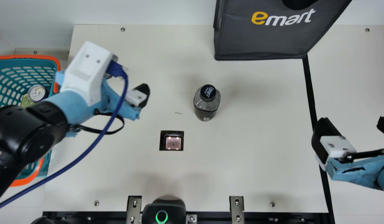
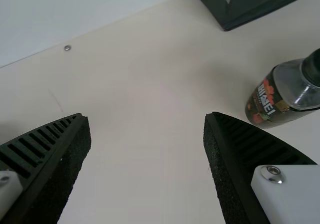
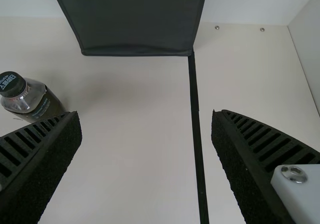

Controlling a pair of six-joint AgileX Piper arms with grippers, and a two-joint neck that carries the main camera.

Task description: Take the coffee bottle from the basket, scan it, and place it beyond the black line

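Note:
The coffee bottle [image 1: 206, 104], dark-capped with a dark label, stands upright mid-table in the main view, left of the black line [image 1: 311, 90]. My left gripper [image 1: 142, 101] is to the bottle's left, above the table. In the left wrist view that gripper [image 2: 147, 159] is open and empty, with the bottle [image 2: 280, 96] off to one side. My right gripper [image 1: 353, 127] hovers over the black line at the right. The right wrist view has its fingers apart around nothing [image 3: 146, 159], the bottle [image 3: 37, 101] beyond one finger. The basket [image 1: 52, 59] is at the far left, partly behind the left arm.
A square scanner window [image 1: 173, 142] is set into the table, nearer than the bottle. A dark shopping bag [image 1: 263, 37] stands at the back. A can [image 1: 37, 93] lies in the basket. A blue cable [image 1: 95, 141] hangs along the left arm.

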